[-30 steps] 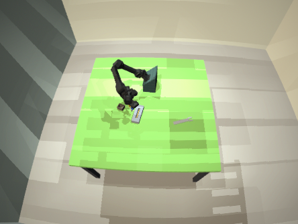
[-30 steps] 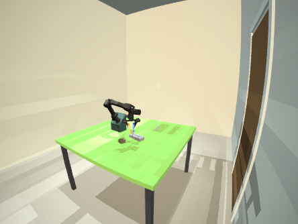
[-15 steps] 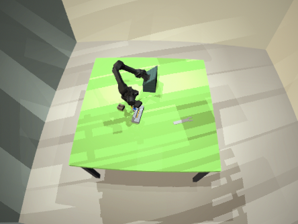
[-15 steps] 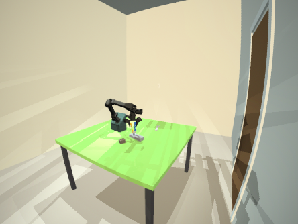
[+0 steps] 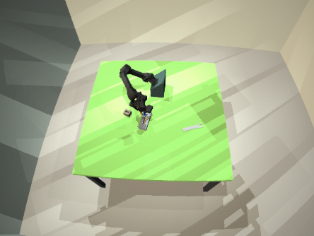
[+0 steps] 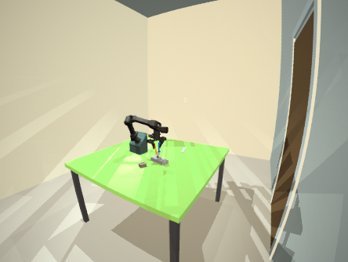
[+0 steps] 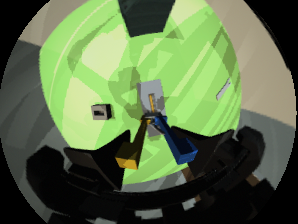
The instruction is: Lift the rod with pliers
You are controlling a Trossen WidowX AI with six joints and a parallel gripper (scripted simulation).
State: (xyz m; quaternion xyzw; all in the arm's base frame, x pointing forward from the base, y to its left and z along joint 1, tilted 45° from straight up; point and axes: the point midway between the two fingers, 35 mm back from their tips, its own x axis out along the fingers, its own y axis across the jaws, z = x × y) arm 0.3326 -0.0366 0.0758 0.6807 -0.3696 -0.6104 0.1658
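My gripper [image 5: 144, 110] [image 6: 157, 142] [image 7: 150, 129] is shut on the locking pliers [image 5: 144, 114] [image 6: 159, 148] [image 7: 173, 138], with the yellow handle on one side and the blue handle on the other. The handles spread apart toward the fingers and the jaws point down. The jaws are over the grey channel block [image 5: 142, 126] [image 6: 163, 161] [image 7: 150, 87], near one part of its slot; whether they are inside it cannot be told. The orange rod [image 7: 152, 101] lies in the slot, its near part hidden by the pliers. The small holster [image 5: 127, 112] [image 6: 143, 165] [image 7: 98, 108] stands empty beside the block.
A dark teal box with a sloped face [image 5: 158, 85] [image 6: 138, 146] [image 7: 146, 20] stands by the arm's base. A pale wrench [image 5: 192, 128] [image 6: 183, 150] [image 7: 223, 89] lies flat on the green table [image 5: 170, 159] [image 6: 129, 180], on the far side of the block from the holster.
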